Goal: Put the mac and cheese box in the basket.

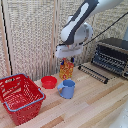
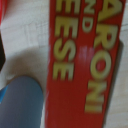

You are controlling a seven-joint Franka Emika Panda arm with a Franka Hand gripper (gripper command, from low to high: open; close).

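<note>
The mac and cheese carton (image 1: pixel 66 70) stands upright on the wooden table behind the blue mug. In the wrist view it fills most of the frame, red with yellow letters (image 2: pixel 82 55). My gripper (image 1: pixel 67 61) hangs straight down on the carton's top, with its fingers beside the carton's upper edge. The frames do not show whether the fingers press on it. The red basket (image 1: pixel 20 97) with its bluish rim stands at the exterior view's left front, well away from the gripper.
A blue mug (image 1: pixel 67 89) stands just in front of the carton and also shows in the wrist view (image 2: pixel 20 102). A small red bowl (image 1: pixel 49 82) lies beside the mug. A toaster oven (image 1: pixel 112 55) and a dark rack (image 1: pixel 92 72) stand at the exterior view's right.
</note>
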